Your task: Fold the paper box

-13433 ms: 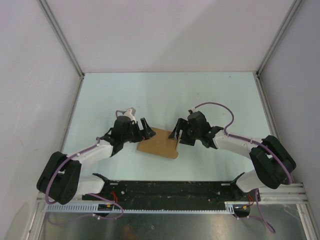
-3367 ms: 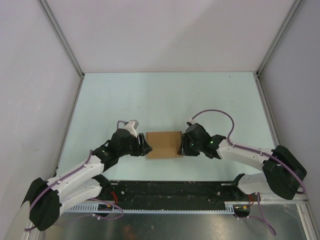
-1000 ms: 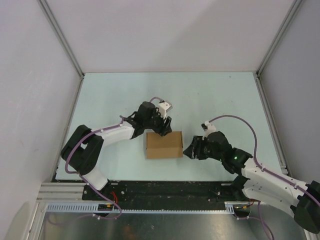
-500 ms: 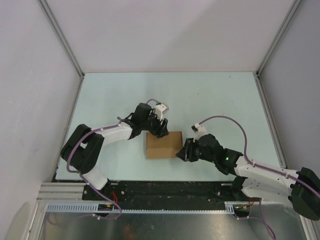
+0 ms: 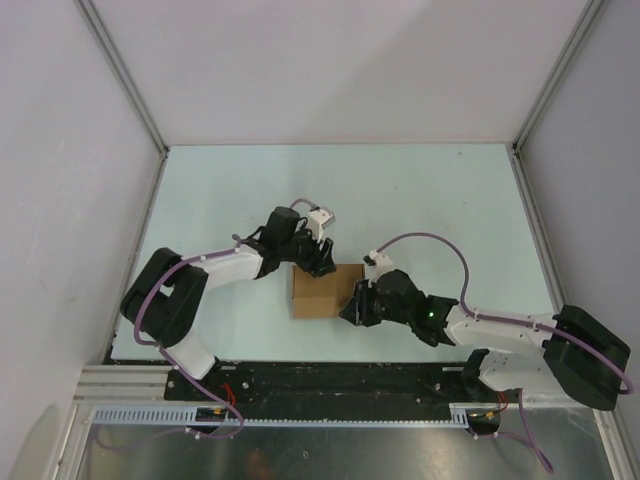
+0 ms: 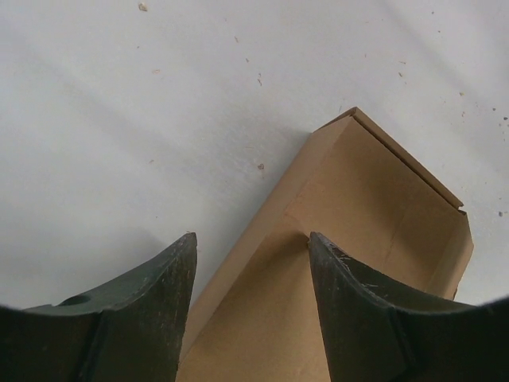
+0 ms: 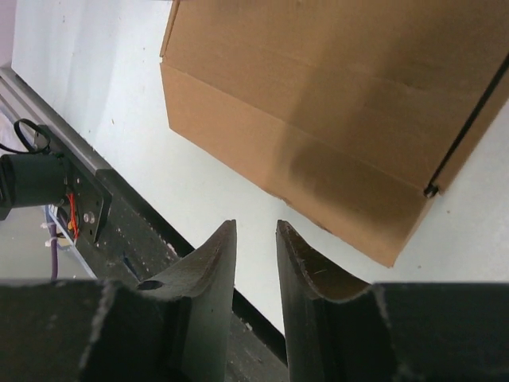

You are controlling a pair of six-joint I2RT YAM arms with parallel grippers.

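Observation:
The paper box (image 5: 325, 290) lies closed as a small brown carton on the pale table, near the front. My left gripper (image 5: 316, 262) reaches over the box's far edge. In the left wrist view the box (image 6: 358, 199) runs under the open left gripper (image 6: 249, 239); the right fingertip (image 6: 318, 247) is over its top face and the left one over the table beside it. My right gripper (image 5: 352, 308) sits at the box's near right corner. From the right wrist, the box (image 7: 318, 103) lies just beyond the right gripper (image 7: 255, 225), whose jaws stand narrowly apart with nothing between them.
A black rail (image 5: 330, 380) with cabling runs along the table's near edge, also seen as the black rail (image 7: 119, 231) close under the right fingers. White walls and metal posts (image 5: 125, 80) enclose the table on three sides.
The right arm has moved toward the front, to the box's near right corner, and its jaws have narrowed. The left gripper has shifted slightly toward the box's far edge. The box has turned and shifted slightly right.

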